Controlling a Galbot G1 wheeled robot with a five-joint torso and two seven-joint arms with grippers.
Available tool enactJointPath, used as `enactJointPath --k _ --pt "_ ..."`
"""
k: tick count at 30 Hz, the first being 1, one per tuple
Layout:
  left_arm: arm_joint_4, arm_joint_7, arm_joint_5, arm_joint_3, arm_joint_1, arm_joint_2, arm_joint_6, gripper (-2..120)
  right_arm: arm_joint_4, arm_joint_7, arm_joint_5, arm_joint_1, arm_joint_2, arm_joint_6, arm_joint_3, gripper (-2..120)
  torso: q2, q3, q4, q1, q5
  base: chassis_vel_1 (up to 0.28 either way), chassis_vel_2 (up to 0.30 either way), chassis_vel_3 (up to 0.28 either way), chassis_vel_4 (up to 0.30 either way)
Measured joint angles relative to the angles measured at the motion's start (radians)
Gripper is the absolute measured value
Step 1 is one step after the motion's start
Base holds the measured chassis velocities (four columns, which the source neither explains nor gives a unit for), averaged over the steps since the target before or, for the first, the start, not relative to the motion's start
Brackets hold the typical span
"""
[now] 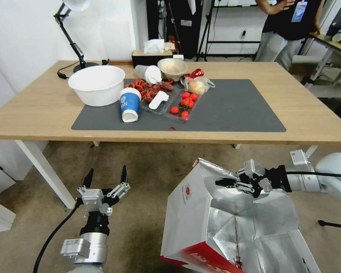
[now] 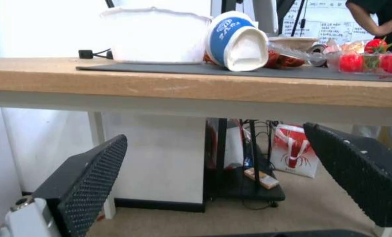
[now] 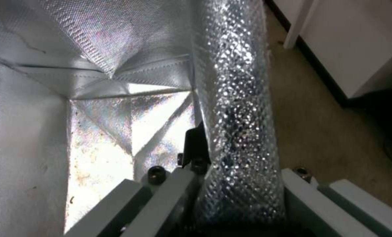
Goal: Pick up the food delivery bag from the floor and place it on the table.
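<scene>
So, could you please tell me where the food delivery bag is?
In the head view, the food delivery bag is low on the robot's right, in front of the table, its rim pinched by the right claw.

The food delivery bag (image 1: pixel 201 223) runs off the head view's lower edge, so its base and any contact with the floor (image 1: pixel 147 182) cannot be told, while foil in the right wrist view wraps the right gripper (image 3: pixel 213 154), hiding 1 of its fingers.

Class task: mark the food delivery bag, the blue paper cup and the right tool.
food delivery bag (image 1: pixel 185 212), head view, white side panel
blue paper cup (image 1: pixel 129 102), head view, blue wall
right tool (image 1: pixel 224 182), head view, fingertips on bag rim
</scene>
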Motion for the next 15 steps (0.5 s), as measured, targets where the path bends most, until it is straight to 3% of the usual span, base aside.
enactJointPath --k 15 --pt "0.0 0.001 -0.001 0.0 0.0 0.0 -0.001 100 0.002 -0.001 0.0 -0.001 -0.001 0.0 0.0 0 0.059 0.035 0.0 0.024 0.0 0.0 0.0 0.0 0.0"
